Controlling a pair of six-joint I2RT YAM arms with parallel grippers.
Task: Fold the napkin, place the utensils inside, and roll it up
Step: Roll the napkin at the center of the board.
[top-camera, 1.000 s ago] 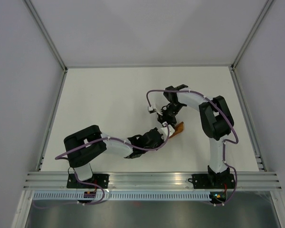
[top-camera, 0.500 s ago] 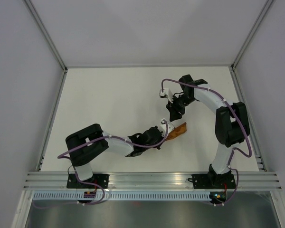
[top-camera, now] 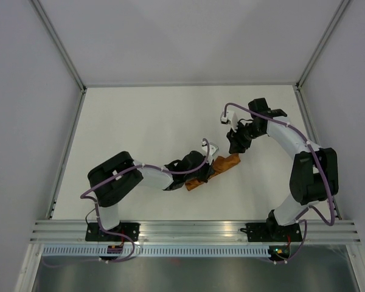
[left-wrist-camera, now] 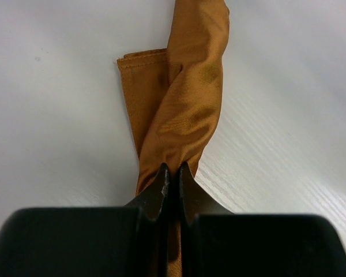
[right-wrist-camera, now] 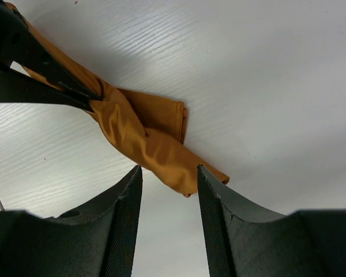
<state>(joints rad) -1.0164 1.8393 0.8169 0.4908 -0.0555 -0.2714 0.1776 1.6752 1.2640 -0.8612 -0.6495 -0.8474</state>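
Observation:
The napkin (top-camera: 226, 163) lies as a twisted rust-brown roll on the white table, right of centre. One flat folded corner sticks out to the left of the roll (left-wrist-camera: 187, 104) in the left wrist view. My left gripper (top-camera: 205, 173) is shut on the near part of the napkin, its tips (left-wrist-camera: 173, 168) pinching the cloth. My right gripper (top-camera: 233, 148) hangs open just behind the roll's far end (right-wrist-camera: 161, 156), a short way above it, with nothing between its fingers (right-wrist-camera: 169, 170). The utensils show in no view.
The left gripper's black fingers (right-wrist-camera: 40, 69) reach into the right wrist view at the upper left, on the roll. The aluminium rail (top-camera: 194, 228) runs along the near table edge. Grey walls close in the table at the back and sides.
My right arm has swung back and to the right, away from the napkin. The left gripper has shifted a little rightwards, still holding the roll, and more of the roll shows.

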